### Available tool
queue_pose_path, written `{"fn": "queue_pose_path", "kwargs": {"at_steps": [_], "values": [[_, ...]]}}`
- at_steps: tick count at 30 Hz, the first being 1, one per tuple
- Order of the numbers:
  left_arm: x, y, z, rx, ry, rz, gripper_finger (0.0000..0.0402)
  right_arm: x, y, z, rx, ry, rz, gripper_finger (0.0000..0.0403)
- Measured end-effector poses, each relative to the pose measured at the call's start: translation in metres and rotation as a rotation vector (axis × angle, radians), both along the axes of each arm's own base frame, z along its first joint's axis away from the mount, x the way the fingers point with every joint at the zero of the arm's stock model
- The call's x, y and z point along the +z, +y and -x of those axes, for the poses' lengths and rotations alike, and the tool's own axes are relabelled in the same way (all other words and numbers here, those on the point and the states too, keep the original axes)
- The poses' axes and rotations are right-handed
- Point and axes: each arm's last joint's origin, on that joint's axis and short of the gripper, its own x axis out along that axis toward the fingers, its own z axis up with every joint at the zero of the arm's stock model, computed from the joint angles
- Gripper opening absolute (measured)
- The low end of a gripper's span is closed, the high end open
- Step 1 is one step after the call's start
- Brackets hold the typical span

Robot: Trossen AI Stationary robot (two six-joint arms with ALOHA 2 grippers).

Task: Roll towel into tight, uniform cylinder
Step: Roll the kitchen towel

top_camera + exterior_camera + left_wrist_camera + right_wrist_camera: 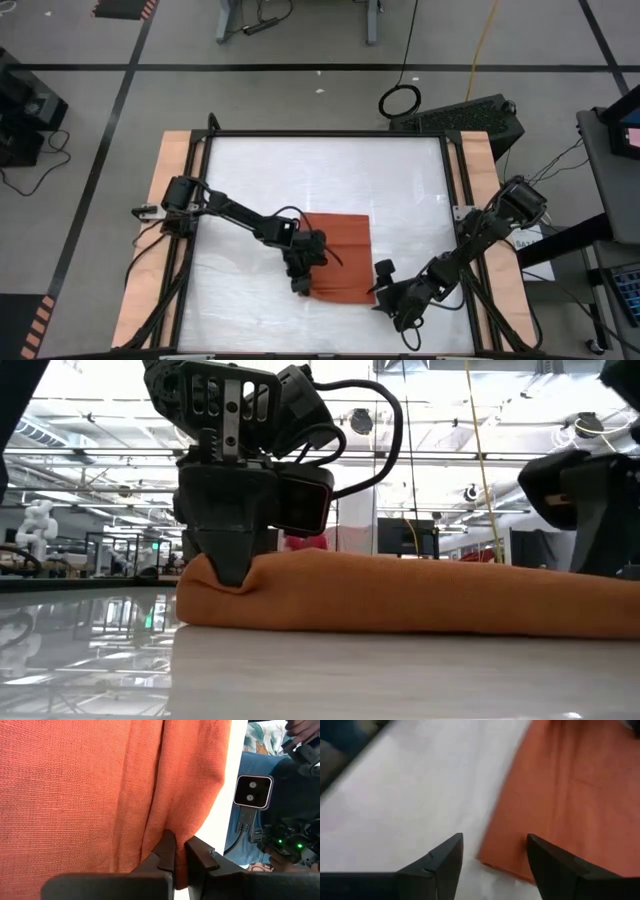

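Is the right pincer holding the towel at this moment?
No, the right pincer stands open above the table, with the towel corner lying loose between its fingers, untouched.

No text, label, brand, number or sign is legible in any view. Faint markings on equipment at the floor's edge in the high view, and signage in the room behind the table in the low view, are too small to read.
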Motion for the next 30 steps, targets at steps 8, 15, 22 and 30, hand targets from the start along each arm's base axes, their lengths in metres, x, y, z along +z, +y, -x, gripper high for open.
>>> {"fn": "queue_pose_path", "kwargs": {"at_steps": [8,15,22,30], "values": [[0.000,0.005,-0.001,0.004,-0.004,0.008,0.0018,-0.010,-0.005,-0.002,-0.114,0.026,0.001,0.0123],[0.001,0.009,-0.001,-0.019,-0.020,0.031,0.0028,-0.013,-0.006,-0.009,-0.165,0.104,-0.187,0.0010],[0.016,0.012,0.001,-0.065,-0.135,-0.020,0.0132,-0.008,-0.010,-0.013,-0.226,0.166,-0.341,0.0004],[0.057,0.019,0.012,-0.069,-0.259,-0.194,0.0217,-0.005,-0.012,-0.018,-0.272,0.224,-0.499,0.0003]]}}
